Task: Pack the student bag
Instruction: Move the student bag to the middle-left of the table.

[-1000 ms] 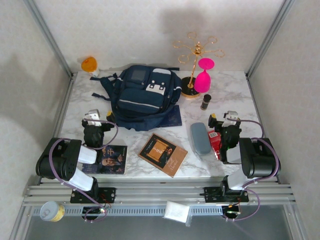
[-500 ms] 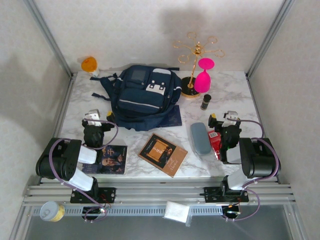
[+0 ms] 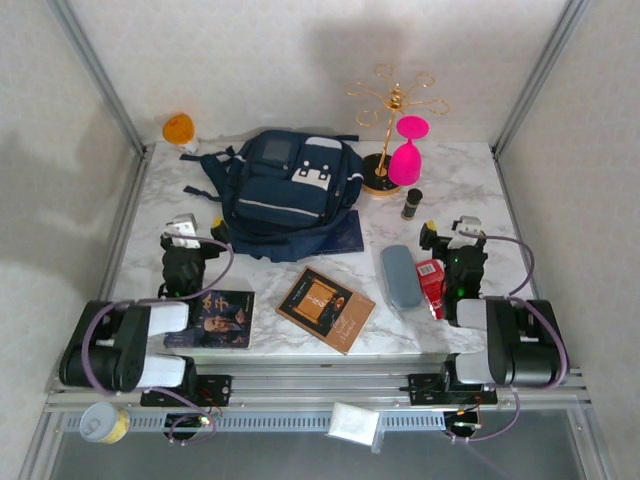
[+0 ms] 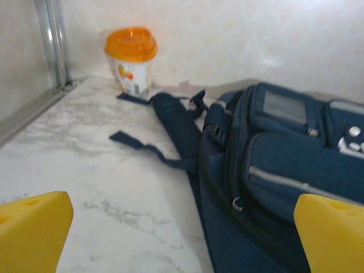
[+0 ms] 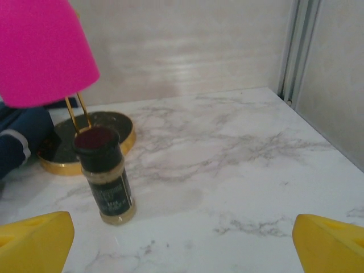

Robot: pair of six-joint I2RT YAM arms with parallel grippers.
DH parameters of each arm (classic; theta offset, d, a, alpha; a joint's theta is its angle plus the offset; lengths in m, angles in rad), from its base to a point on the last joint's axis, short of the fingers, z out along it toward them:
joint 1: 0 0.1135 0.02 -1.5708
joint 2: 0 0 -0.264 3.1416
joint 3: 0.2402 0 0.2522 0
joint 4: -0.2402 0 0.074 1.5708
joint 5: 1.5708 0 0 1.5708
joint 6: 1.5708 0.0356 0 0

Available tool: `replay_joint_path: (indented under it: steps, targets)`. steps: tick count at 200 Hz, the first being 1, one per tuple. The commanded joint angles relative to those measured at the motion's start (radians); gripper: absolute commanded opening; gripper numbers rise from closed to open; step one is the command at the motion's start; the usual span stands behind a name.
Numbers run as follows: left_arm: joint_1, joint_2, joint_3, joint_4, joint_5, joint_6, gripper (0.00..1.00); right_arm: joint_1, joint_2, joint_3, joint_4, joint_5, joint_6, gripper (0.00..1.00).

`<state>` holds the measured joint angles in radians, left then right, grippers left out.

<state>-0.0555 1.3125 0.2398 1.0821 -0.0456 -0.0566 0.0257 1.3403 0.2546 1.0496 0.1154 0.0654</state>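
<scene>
1. Both elbows have dropped toward the near rail [image 3: 320, 385]. Overhead: student bag [image 3: 285, 195] at rear centre; left gripper [image 3: 190, 232] and right gripper [image 3: 450, 232] spread wide, empty.
2. Left wrist: bag just ahead, its right side cut off; orange-lidded cup [image 4: 132, 68] behind.
3. Right wrist: spice jar [image 5: 105, 176] near, pink glass [image 5: 40, 51] cropped; label illegible.

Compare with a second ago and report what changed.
Both arms shifted: their elbows swung back toward the bases, while the left gripper and right gripper rose slightly, open and holding nothing. The student bag, brown book and spice jar stayed put.
</scene>
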Motion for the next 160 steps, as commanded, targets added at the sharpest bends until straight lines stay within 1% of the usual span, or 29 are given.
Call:
replay_joint_path:
  steps: [1,18,29,32,40,58,67,75,85,107,116,140,145,160]
  targets:
    - [0.006,-0.114,0.035,-0.148,0.045,-0.037,0.99,-0.003,-0.092,0.069,-0.182,0.023,0.063,0.99]
    - [0.009,-0.193,0.07,-0.259,0.051,-0.128,0.99,-0.003,-0.162,0.094,-0.278,0.021,0.15,0.99]
    - [0.009,-0.241,0.115,-0.37,0.041,-0.212,0.99,-0.004,-0.203,0.133,-0.395,0.055,0.295,0.99]
    - [0.009,-0.248,0.129,-0.402,0.035,-0.236,0.99,-0.004,-0.211,0.148,-0.464,0.062,0.332,0.99]
    - [0.008,-0.27,0.158,-0.464,0.032,-0.29,0.99,-0.005,-0.227,0.186,-0.571,0.075,0.432,0.99]
    - [0.011,-0.305,0.161,-0.477,0.037,-0.38,0.99,-0.005,-0.23,0.208,-0.679,0.048,0.495,0.99]
    - [0.011,-0.32,0.139,-0.463,0.019,-0.45,0.99,-0.007,-0.227,0.21,-0.71,0.037,0.533,0.99]
    - [0.014,-0.326,0.117,-0.448,-0.001,-0.514,0.99,-0.011,-0.227,0.216,-0.742,0.003,0.565,0.99]
    - [0.028,-0.325,0.119,-0.466,0.019,-0.562,0.99,-0.015,-0.23,0.231,-0.77,-0.054,0.575,0.99]
    - [0.032,-0.324,0.187,-0.617,0.088,-0.61,0.99,-0.015,-0.236,0.267,-0.818,-0.142,0.587,0.99]
    - [0.029,-0.324,0.204,-0.652,0.128,-0.63,0.99,-0.011,-0.23,0.275,-0.828,-0.182,0.591,0.99]
    - [-0.004,-0.322,0.235,-0.739,0.184,-0.7,0.99,0.015,-0.191,0.329,-0.89,-0.28,0.603,0.99]
    - [-0.013,-0.318,0.244,-0.75,0.194,-0.708,0.99,0.031,-0.178,0.341,-0.909,-0.288,0.603,0.99]
    - [-0.053,-0.293,0.278,-0.854,0.205,-0.713,0.99,0.08,-0.15,0.375,-0.943,-0.307,0.59,0.99]
